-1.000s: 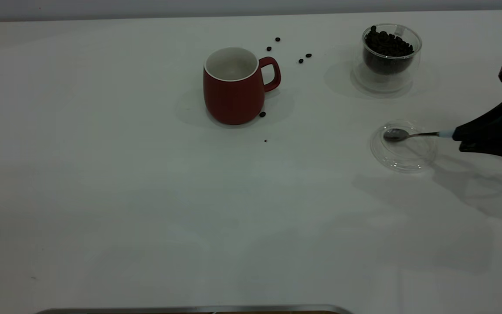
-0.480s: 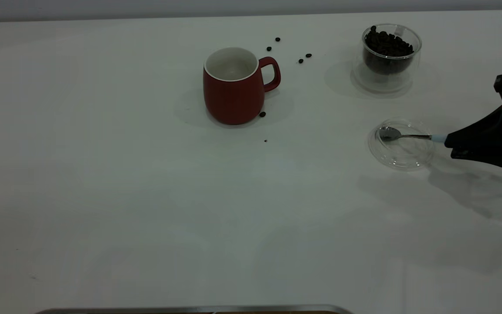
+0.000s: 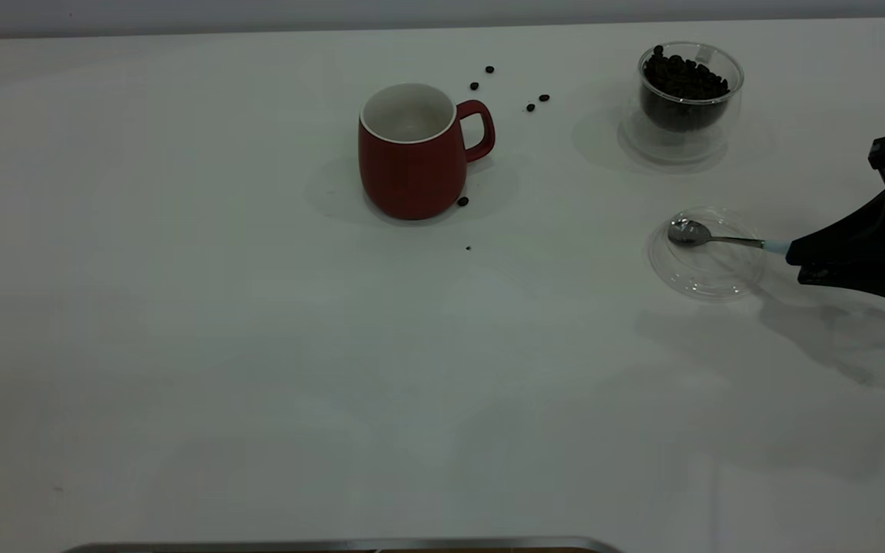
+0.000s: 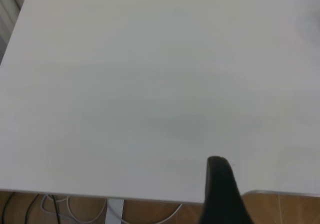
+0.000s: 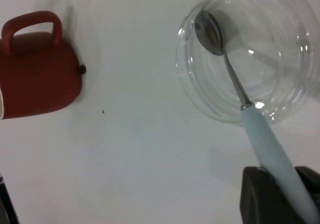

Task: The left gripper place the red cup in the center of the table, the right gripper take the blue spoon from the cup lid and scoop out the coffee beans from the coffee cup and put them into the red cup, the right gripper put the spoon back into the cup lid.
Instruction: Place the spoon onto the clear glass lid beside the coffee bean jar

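White desk point(image 3: 258, 369), and our right claw point(image 3: 792, 252) grips the blue spoon point(image 3: 719, 240) over the cup lid point(image 3: 707, 269).
We take the red cup point(image 3: 412, 161) as landmark: it stands upright mid-desk. Well to its right sits the coffee cup point(image 3: 684, 96) of beans; the clear lid lies nearer us from that, spoon bowl resting inside. Loose beans point(image 3: 536, 102) lie beside the red cup's handle. Our left claw point(image 4: 222, 194) is open and empty.

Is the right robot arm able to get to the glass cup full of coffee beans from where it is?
Probably yes. The right gripper, shut on the blue-handled metal spoon over the clear cup lid, sits near the glass coffee cup. Only bare white table lies between them.
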